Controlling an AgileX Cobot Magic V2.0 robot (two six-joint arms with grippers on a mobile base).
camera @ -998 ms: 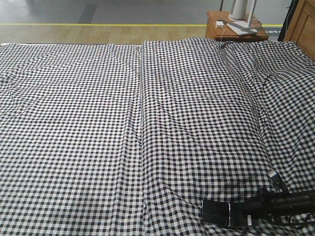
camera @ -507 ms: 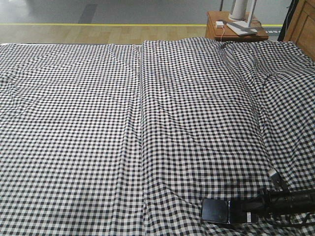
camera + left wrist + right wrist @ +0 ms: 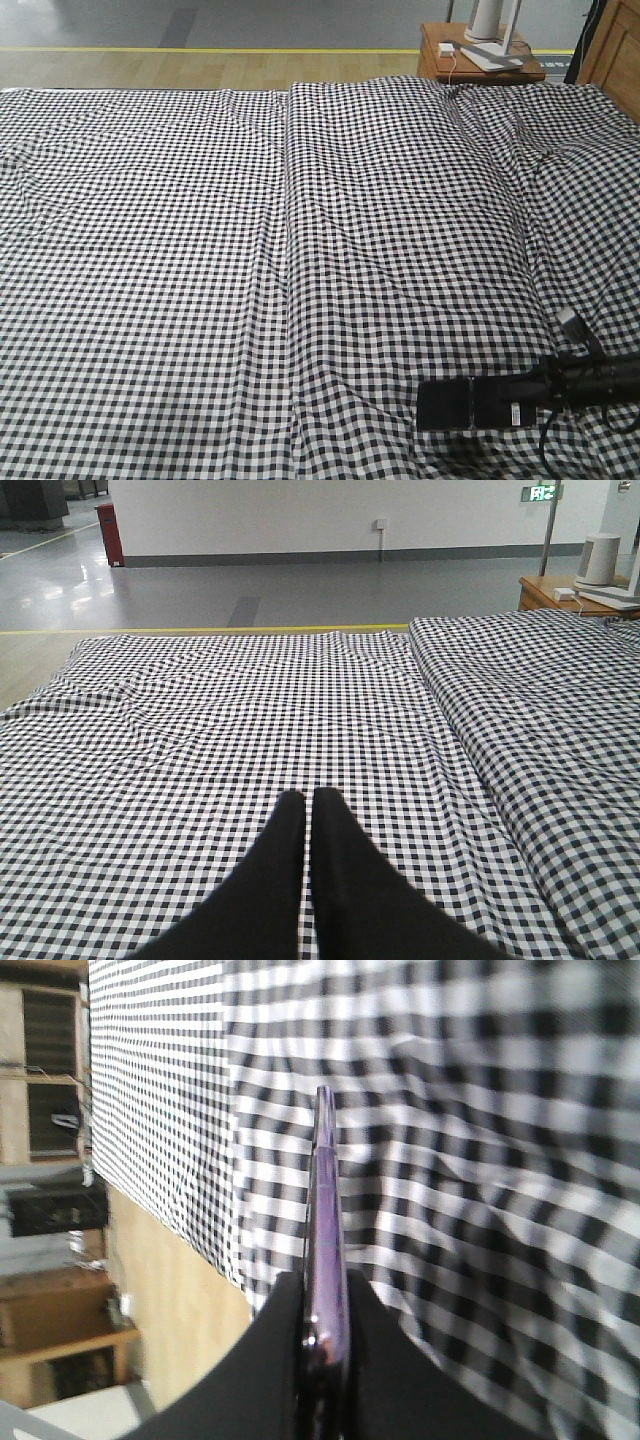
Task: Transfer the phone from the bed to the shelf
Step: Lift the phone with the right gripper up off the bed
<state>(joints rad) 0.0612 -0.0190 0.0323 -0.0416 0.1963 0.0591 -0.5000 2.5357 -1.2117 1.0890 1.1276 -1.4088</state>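
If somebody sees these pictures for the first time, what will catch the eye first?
The black-and-white checked bed fills nearly the whole front view. At the lower right of that view the right hand is shut on the glossy black phone. The left hand hovers shut over the bed, holding nothing.

Since 0.5 s ago: phone (image 3: 450, 404) rose off bed (image 3: 200, 250), end clamped in right gripper (image 3: 528, 398); both shifted up & slightly right in front view. Dark shadow (image 3: 455, 458) appeared on cloth below phone. Arm (image 3: 600, 378) & cable connector (image 3: 570, 320) moved up-right too.
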